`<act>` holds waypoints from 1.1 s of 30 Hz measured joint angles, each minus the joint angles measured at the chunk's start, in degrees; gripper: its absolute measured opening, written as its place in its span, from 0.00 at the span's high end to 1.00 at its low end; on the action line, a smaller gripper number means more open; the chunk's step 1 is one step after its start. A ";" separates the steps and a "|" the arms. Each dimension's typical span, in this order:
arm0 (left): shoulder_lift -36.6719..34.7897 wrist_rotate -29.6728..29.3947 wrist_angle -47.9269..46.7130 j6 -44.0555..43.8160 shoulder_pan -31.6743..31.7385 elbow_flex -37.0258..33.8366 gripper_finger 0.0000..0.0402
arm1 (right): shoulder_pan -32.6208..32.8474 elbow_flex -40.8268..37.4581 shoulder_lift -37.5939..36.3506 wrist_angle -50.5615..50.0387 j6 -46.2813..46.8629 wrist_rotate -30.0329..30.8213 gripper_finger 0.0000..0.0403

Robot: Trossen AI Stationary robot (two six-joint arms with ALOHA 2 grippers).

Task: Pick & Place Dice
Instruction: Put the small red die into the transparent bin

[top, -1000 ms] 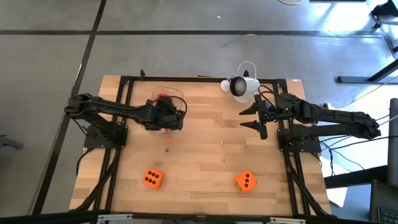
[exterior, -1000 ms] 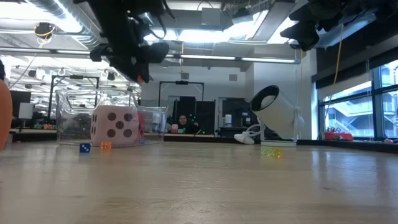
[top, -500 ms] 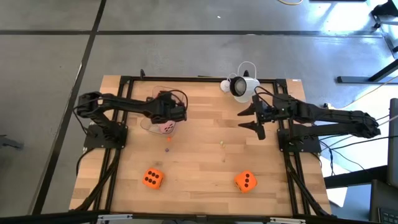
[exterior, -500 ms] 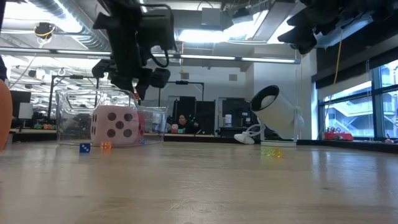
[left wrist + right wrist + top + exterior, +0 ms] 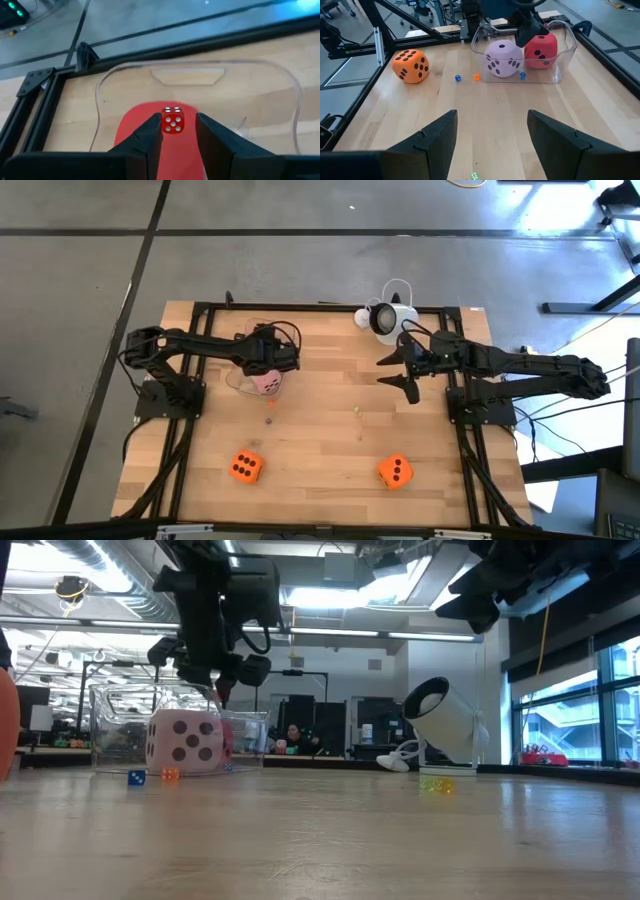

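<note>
2 orange dice (image 5: 245,467) (image 5: 395,471) sit at the desk (image 5: 330,430) near edge. Farther back, pink die (image 5: 268,384) and red die (image 5: 540,50) lie in a clear tray (image 5: 563,60); left claw (image 5: 174,131) hangs above it, apparently holding a small red die. Right claw (image 5: 402,373) spread, well apart.

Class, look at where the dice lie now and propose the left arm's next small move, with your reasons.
Probably lift the left gripper clear of the clear tray: its fingers are closed on a small red die, the red die and pink die lie inside, and two orange dice wait on the table.
</note>
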 joint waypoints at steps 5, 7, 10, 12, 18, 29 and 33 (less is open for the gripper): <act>0.00 0.96 -0.76 0.00 0.13 0.00 0.71 | 0.00 0.00 0.00 -0.01 0.02 0.02 0.40; 0.00 0.98 -0.82 0.00 0.13 0.00 0.71 | 0.00 0.00 0.00 -0.01 0.02 0.02 0.40; 0.11 0.97 -0.81 -0.38 0.13 0.00 0.72 | 0.00 0.00 0.00 0.01 0.04 0.02 0.40; 0.63 0.99 -0.82 -0.50 0.13 0.00 0.72 | 0.00 0.00 0.00 0.00 0.04 0.02 0.40; 3.60 2.52 -0.52 -0.61 0.36 -0.02 0.72 | 0.00 0.00 0.00 0.16 1.11 0.18 0.40; 5.39 4.14 -0.32 -0.37 1.07 0.11 0.73 | 0.00 0.00 0.00 0.23 1.25 0.17 0.40; 5.29 5.30 -0.29 -0.44 1.11 0.11 0.73 | 0.00 0.00 0.00 0.23 1.25 0.16 0.40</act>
